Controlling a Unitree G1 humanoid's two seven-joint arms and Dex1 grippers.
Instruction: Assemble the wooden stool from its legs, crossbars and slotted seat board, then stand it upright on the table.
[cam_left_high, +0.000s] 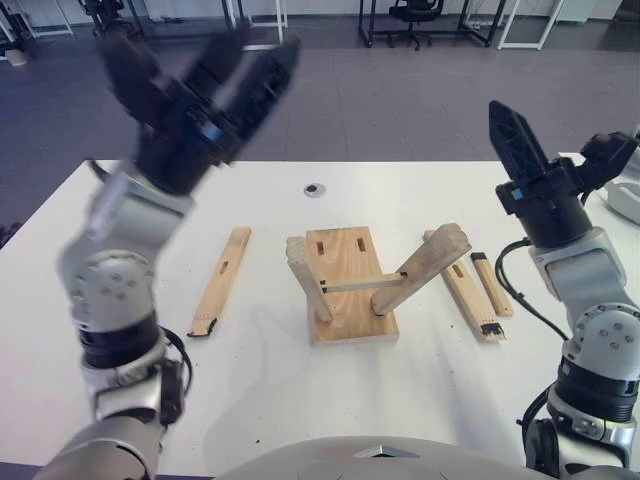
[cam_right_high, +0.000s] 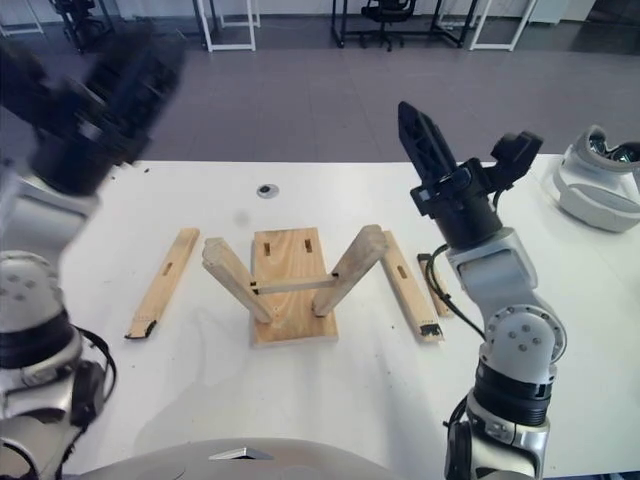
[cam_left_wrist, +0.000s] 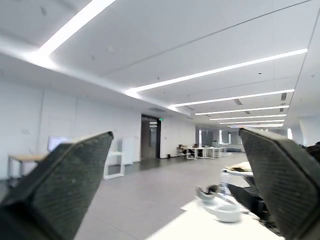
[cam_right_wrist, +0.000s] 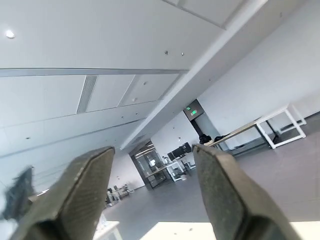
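Lying flat near the middle of the white table (cam_left_high: 270, 385), the slotted seat board (cam_left_high: 350, 248) carries two legs (cam_left_high: 308, 277) standing in it, each tilted outward, with a crossbar (cam_left_high: 352, 286) running between them. A loose wooden piece (cam_left_high: 222, 280) lies to the robot's left of the board, well apart. Two more pieces (cam_left_high: 465, 292) lie side by side just to its right. Behind the board sits a small round grommet (cam_left_high: 315, 189), and a white headset (cam_right_high: 598, 180) rests at the table's right edge. The left gripper (cam_left_high: 200, 50) hangs high over the left side, fingers spread wide and holding nothing. The right gripper (cam_right_high: 467, 125) is raised over the right side, partly open and empty. Beyond lie a grey floor (cam_left_high: 400, 100) and an office chair (cam_left_high: 412, 15).
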